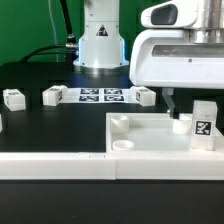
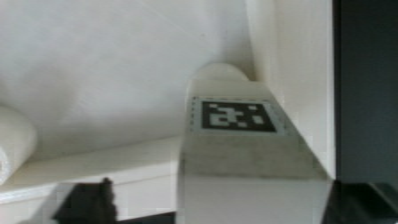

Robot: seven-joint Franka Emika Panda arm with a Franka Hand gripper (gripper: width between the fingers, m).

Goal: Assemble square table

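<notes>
The white square tabletop (image 1: 150,134) lies near the front, with its raised rim and round corner sockets facing up. One white tagged leg (image 1: 203,124) stands upright at its corner on the exterior view's right. My gripper (image 1: 191,108) hangs over that leg and straddles it. In the wrist view the leg (image 2: 240,150) stands between the dark fingers (image 2: 89,200). One finger stands apart from the leg and the other is right beside it. The tabletop's white surface (image 2: 107,70) lies behind the leg. Three loose legs lie on the table at the back: two on the left (image 1: 14,97) (image 1: 53,95) and one more (image 1: 143,96).
The marker board (image 1: 100,96) lies at the back between the loose legs. A long white rail (image 1: 50,165) runs along the front edge. The robot base (image 1: 98,45) stands at the back centre.
</notes>
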